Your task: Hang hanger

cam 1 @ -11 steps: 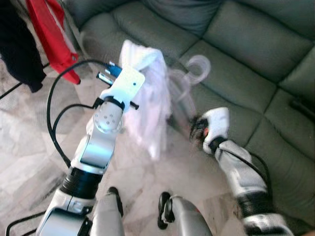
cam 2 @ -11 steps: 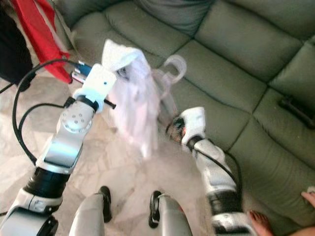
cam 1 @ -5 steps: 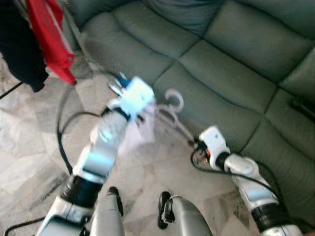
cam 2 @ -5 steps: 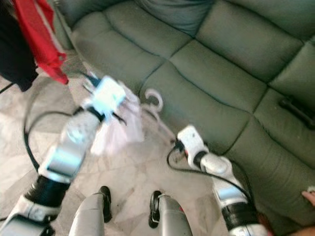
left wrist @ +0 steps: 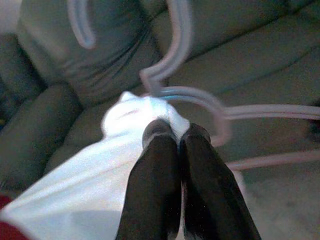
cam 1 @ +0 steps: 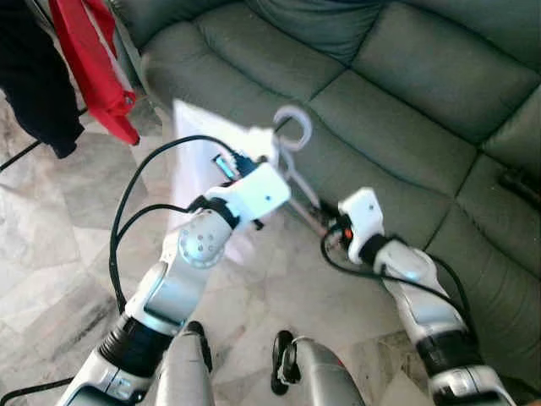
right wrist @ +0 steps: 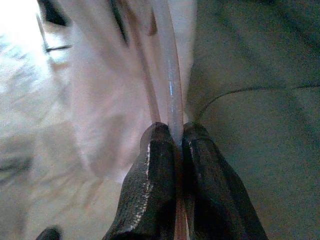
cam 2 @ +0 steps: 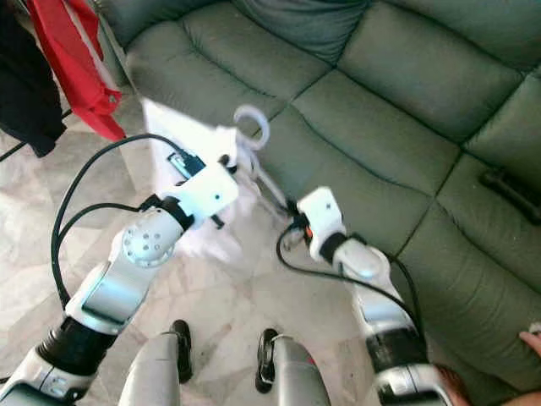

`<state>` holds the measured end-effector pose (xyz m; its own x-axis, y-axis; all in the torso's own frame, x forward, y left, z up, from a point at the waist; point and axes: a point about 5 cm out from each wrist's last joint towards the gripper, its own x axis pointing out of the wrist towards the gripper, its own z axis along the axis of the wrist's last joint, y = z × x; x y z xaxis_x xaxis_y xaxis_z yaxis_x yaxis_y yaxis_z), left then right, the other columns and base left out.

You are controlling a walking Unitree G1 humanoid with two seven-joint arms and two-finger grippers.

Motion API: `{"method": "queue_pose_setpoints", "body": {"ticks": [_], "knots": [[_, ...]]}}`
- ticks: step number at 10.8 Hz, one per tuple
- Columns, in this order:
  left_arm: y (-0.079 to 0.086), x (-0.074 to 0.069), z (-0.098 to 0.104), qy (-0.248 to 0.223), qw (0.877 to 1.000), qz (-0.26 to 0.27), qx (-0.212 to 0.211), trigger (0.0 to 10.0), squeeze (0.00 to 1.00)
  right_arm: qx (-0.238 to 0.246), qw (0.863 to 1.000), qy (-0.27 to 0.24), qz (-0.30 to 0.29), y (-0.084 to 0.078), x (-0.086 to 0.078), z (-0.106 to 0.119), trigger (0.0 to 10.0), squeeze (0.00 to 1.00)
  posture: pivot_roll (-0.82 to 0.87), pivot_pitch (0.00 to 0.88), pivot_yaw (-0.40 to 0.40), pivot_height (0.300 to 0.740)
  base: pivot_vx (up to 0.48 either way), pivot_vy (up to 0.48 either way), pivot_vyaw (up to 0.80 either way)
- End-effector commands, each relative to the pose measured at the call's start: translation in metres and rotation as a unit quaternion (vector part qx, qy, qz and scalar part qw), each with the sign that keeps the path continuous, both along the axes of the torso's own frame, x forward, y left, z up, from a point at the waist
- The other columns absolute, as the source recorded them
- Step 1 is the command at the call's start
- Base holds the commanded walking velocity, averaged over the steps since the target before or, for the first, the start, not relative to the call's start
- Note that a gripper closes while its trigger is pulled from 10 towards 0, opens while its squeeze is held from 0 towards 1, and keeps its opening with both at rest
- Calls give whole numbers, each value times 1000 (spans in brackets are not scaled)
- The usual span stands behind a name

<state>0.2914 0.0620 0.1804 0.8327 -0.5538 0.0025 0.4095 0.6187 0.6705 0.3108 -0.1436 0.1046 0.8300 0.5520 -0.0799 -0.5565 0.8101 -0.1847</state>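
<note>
Head views: hanger (cam 1: 296,173), pale and translucent, is held up in front of the green sofa (cam 1: 406,76) between both arms, its hook (cam 1: 292,127) uppermost, with a white garment (cam 1: 203,161) draped off its left side.
Left gripper (left wrist: 175,131): hidden behind its white wrist housing in the head views, near the hanger's neck and against the cloth.
Right gripper (right wrist: 175,137): ahead of its wrist, at the hanger's lower right end, just beside the sofa's front edge.
Rail side: red garment (cam 1: 89,59) and dark garment (cam 1: 30,85) hang at upper left, well apart from the hanger; the rail itself cannot be seen.
Left wrist view: the two black fingers are pressed together on a bunched fold of the white garment just below the hanger's neck, the hook curling beyond them.
Right wrist view: the fingers are closed tight on the hanger's thin pale bar, white cloth blurred behind.
Step in hand, as I judge it: working the white garment onto the hanger, whose right arm is still bare.
Doing it well: keep both pinches firm, work the cloth over the hanger's bare arm, hold the hook upright and free of cloth, and avoid pulling the arms apart, which could drag the garment off.
Risk: the left hold is mostly on cloth, so the garment may slip.
</note>
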Motion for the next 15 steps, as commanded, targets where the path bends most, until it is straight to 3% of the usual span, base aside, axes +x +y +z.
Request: {"method": "queue_pose_setpoints", "body": {"ticks": [1,3,4,5,6,7,8,10,11,13,15], "knots": [[-24,-17,-1,1,997,-74,0,10000,0,16,998,-53,-14,2,7,18,10000,0,38,242,-72,740,0,0,0],[-24,-19,3,5,996,-84,-20,10000,0,39,996,-73,-21,-2,13,23,10000,0,37,244,-73,740,0,0,0],[-28,-20,12,7,994,-90,-56,10000,0,1,998,-52,-20,-3,17,10,10000,0,36,244,-75,740,0,0,0],[-30,-21,19,5,993,-93,-74,10000,0,-8,997,-55,-47,-8,23,10,10000,0,41,246,-78,740,0,0,0],[-30,-21,18,11,992,-91,-82,10000,0,21,994,-97,-43,-4,27,26,10000,0,43,248,-77,740,0,0,0],[-30,-22,6,23,994,-86,-66,10000,0,59,987,-150,1,10,25,47,10000,0,39,250,-78,740,0,0,0],[-31,-25,-3,38,993,-89,-65,10000,0,61,974,-217,25,17,19,63,10000,0,39,251,-78,740,0,0,0],[-33,-26,-15,60,992,-86,-66,10000,0,62,961,-268,42,22,15,76,10000,0,34,254,-77,740,0,0,0],[-32,-25,-30,88,991,-82,-66,10000,1000,83,955,-279,59,25,11,84,10000,0,30,254,-76,740,0,0,0],[-26,-21,-34,98,990,-69,-79,10000,1000,121,952,-266,90,30,2,84,10000,0,29,254,-74,740,0,0,0],[-18,-19,-35,87,992,-63,-66,10000,1000,121,957,-245,98,26,-6,73,10000,0,29,254,-74,740,0,0,0]]}}
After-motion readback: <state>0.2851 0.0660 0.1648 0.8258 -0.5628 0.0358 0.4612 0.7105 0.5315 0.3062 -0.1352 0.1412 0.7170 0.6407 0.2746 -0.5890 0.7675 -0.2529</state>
